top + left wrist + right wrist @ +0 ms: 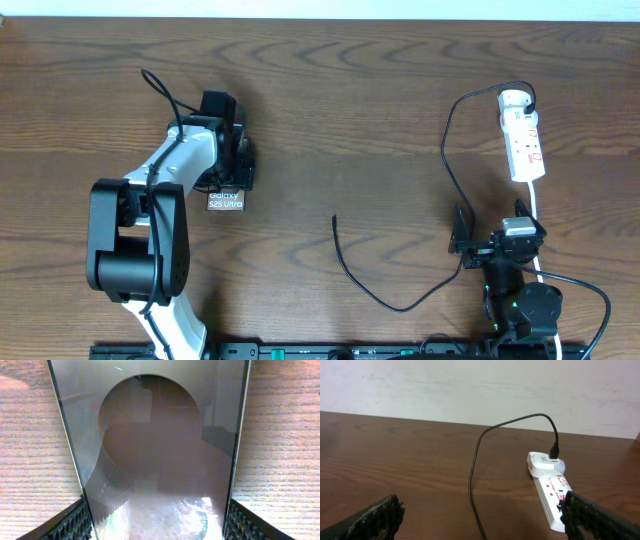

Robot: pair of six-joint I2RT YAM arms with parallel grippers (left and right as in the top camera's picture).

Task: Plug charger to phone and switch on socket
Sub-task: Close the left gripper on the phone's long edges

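Observation:
The phone (225, 200) lies on the left of the table, its white "Galaxy S25 Ultra" lettering showing. My left gripper (232, 170) is shut on it. In the left wrist view the phone's glossy slab (160, 435) fills the space between both fingers (157, 527). The charger cable (400, 305) runs from its plug in the socket (523, 140) down to a free tip (334, 218) mid-table. My right gripper (498, 238) is open and empty, below the socket. In the right wrist view (480, 520) the cable (475, 480) runs between its fingers and the socket (552, 500) lies ahead at the right.
A thick white cord (537, 205) runs from the socket's near end down past my right arm. The charger's plug (545, 462) sits at the socket's rounded far end. A pale wall (470, 385) stands behind the table.

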